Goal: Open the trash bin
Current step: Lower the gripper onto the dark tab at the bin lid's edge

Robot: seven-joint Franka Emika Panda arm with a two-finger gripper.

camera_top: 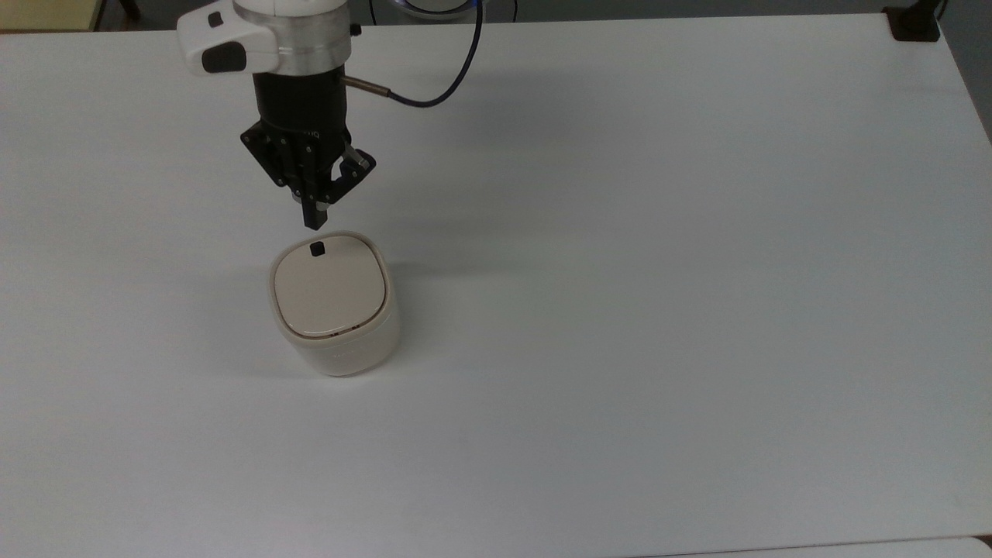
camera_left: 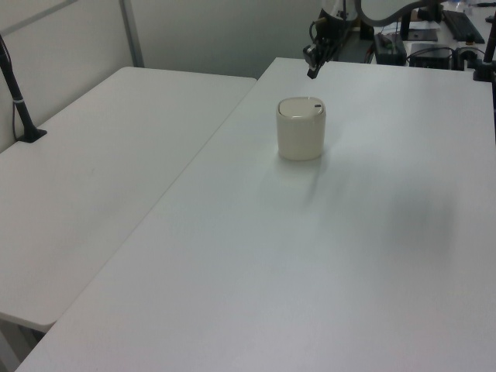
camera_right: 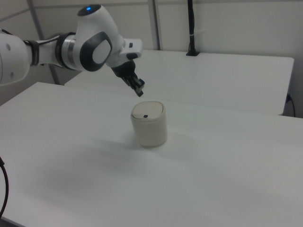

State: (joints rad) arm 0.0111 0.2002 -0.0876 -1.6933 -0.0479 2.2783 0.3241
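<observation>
The trash bin (camera_top: 335,304) is a small cream-white tub with round corners. It stands straight up on the white tabletop (camera_top: 659,271). Its flat beige lid (camera_top: 329,290) is shut and lies level on top. A little black square button (camera_top: 317,249) sits on the lid close to one edge, the edge at the top in the top view. In the right view the button (camera_right: 146,116) is on the near side of the lid.
</observation>
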